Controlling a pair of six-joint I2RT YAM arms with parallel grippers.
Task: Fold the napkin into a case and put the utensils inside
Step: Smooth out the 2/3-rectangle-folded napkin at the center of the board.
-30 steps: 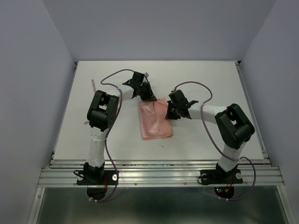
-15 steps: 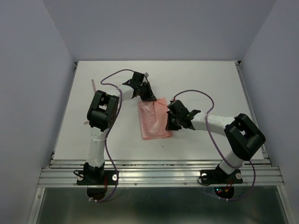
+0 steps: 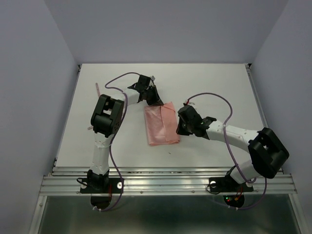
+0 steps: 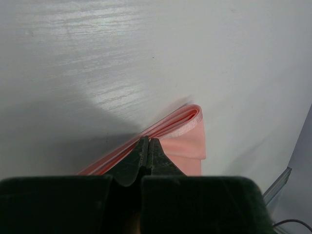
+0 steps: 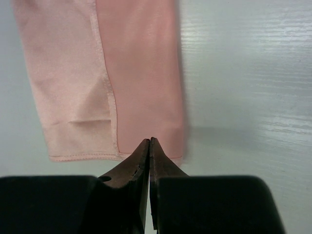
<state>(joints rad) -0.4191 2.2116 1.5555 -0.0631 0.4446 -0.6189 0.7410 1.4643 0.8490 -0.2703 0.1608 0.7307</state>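
The napkin is folded into a rectangle at mid-counter, and the case is judged nearly formed. The left fingers are shut at its far edge and the right fingers at its right edge; whether cloth is pinched cannot be told. The utensils, at the counter's left edge, are not yet inserted.

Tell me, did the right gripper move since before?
Yes. The right gripper slid along the napkin at its right edge, toward the near rail.

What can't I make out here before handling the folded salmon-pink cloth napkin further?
Top view: thin pinkish utensils at the white table's left edge, too small to identify.
Left wrist: whether the shut left gripper pinches the napkin; its fingers cover the contact.
Right wrist: napkin's far end, cut off at top.
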